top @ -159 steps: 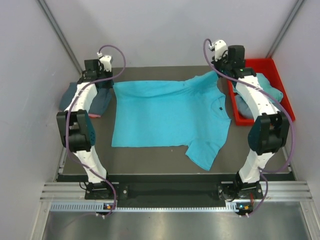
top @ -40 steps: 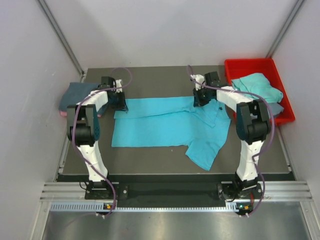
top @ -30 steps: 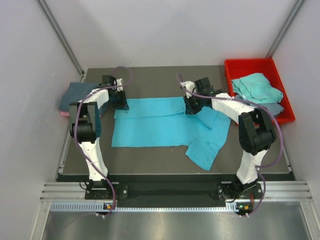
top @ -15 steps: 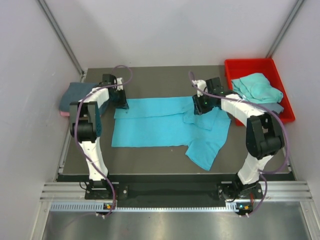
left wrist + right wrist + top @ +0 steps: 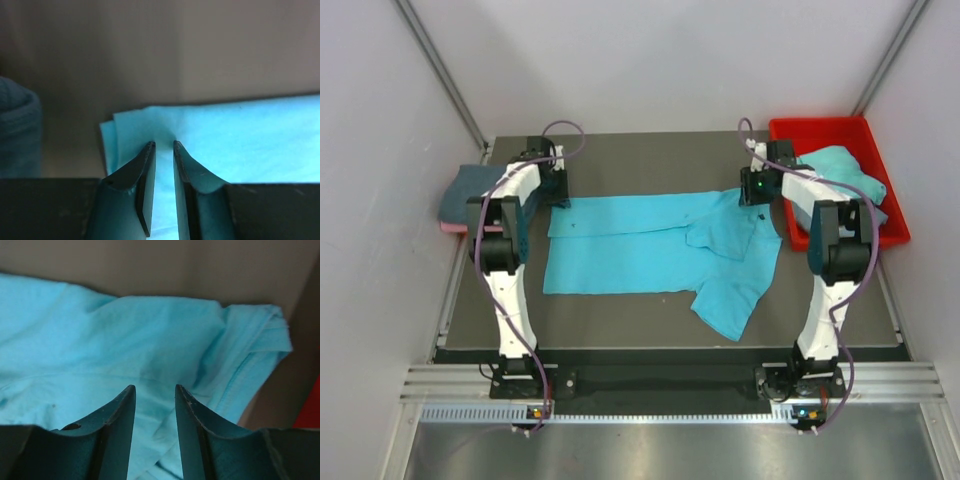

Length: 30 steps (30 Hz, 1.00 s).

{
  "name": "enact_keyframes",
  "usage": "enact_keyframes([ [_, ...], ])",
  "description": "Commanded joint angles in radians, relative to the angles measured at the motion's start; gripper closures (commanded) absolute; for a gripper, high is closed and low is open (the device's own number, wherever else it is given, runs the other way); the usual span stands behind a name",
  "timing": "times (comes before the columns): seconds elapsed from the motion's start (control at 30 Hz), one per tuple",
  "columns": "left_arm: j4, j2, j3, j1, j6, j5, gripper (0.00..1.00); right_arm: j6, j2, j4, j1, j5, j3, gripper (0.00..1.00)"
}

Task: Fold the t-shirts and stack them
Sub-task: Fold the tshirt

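Turquoise cloth t-shirt [image 5: 640, 250]: flat in the middle of the dark grey table [image 5: 620, 155]. Its far long edge is doubled over toward the near side, and one sleeve pokes out at the near right.
Left gripper [image 5: 164, 145]: low over the shirt's far-left folded corner, jaws a narrow slit apart, no cloth visibly pinched.
Right gripper [image 5: 155, 387]: above the rumpled shoulder at the far right, beside the red plastic bin [image 5: 820, 126], jaws plainly apart and empty.
Step, as judged: the first lengthwise fold is laid and the near edge comes next.
Doing it well: lift both grippers straight up so the fold is not dragged. Flatten the creased shoulder, then take the near edge at both ends together.
Stack: folded slate blue-grey shirt [image 5: 470, 190] at the table's left edge.
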Motion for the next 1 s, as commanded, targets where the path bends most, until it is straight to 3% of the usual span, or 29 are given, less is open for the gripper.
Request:
enact_keyframes([
  [0.0, -0.019, 0.031, 0.072, 0.004, 0.030, -0.093, 0.74, -0.002, 0.026, 0.042, -0.035, 0.033, 0.080, 0.62],
  [0.97, -0.047, 0.226, 0.331, 0.006, 0.077, -0.146, 0.72, -0.051, 0.230, 0.013, -0.051, 0.087, 0.311, 0.57],
])
